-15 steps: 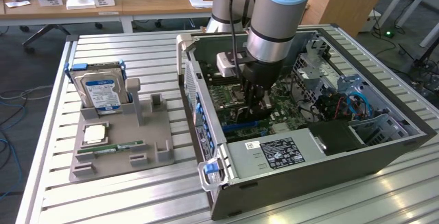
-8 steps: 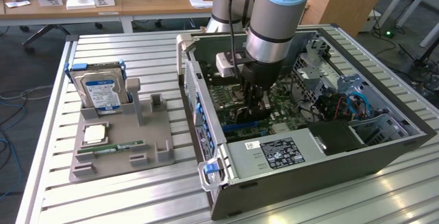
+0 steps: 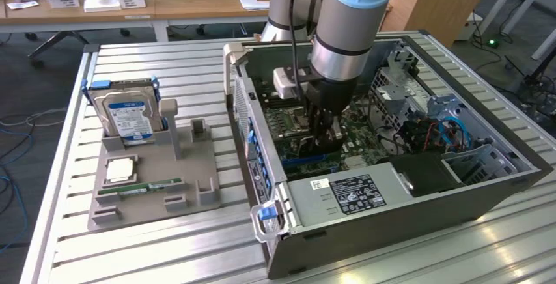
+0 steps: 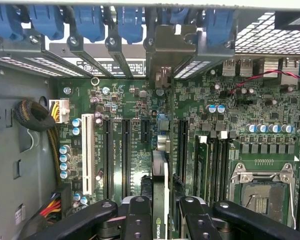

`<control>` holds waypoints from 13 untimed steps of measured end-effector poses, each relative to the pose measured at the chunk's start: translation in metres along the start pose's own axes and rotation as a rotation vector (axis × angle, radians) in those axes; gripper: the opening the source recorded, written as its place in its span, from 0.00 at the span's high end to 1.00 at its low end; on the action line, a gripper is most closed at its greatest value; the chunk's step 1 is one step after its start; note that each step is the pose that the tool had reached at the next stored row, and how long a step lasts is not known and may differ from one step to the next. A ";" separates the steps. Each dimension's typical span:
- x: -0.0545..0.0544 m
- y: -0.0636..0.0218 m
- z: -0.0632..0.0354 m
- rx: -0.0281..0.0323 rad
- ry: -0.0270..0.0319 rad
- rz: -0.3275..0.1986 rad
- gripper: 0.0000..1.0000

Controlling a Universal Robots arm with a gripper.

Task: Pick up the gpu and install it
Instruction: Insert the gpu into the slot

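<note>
- Green motherboard (image 4: pixel 230 115) lies across the floor of the open computer case (image 3: pixel 391 228), with long black expansion slots (image 4: pixel 125 160) running side by side and a metal processor socket (image 4: pixel 262 192) off to one side.
- The gripper (image 4: pixel 162 212) is down inside the case, over the board. Its two black fingers (image 4: pixel 138 217) are closed on the gpu (image 4: pixel 160 172).
- The gpu is seen edge-on in the wrist view, as a thin dark card standing between the fingers and lined up with the slots. Whether its edge has entered a slot cannot be told.
- Blue latches (image 4: pixel 90 22) line the case wall ahead of the card, above the rear bracket openings.
- In the exterior view the arm (image 3: pixel 352 30) comes straight down into the case, which lies on its side on a slatted metal desk (image 3: pixel 174 251).
- At the exterior view's left, well apart from the case, a grey holder (image 3: pixel 187 167) carries an upright hard drive (image 3: pixel 129 111), a flat processor chip (image 3: pixel 120 170) and a narrow green memory stick (image 3: pixel 139 186).
</note>
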State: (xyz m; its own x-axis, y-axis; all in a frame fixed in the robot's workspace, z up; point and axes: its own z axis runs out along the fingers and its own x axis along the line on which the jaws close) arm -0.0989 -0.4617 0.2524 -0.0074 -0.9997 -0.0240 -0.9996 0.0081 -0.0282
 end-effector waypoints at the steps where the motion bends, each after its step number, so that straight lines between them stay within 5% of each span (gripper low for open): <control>1: 0.000 0.0001 0.0005 -0.0003 0.0001 0.000 0.74; 13: 0.000 0.0001 0.0015 -0.0002 0.0002 0.000 0.74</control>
State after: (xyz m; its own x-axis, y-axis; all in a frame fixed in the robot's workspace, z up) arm -0.0989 -0.4618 0.2509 -0.0074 -0.9997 -0.0237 -0.9996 0.0081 -0.0281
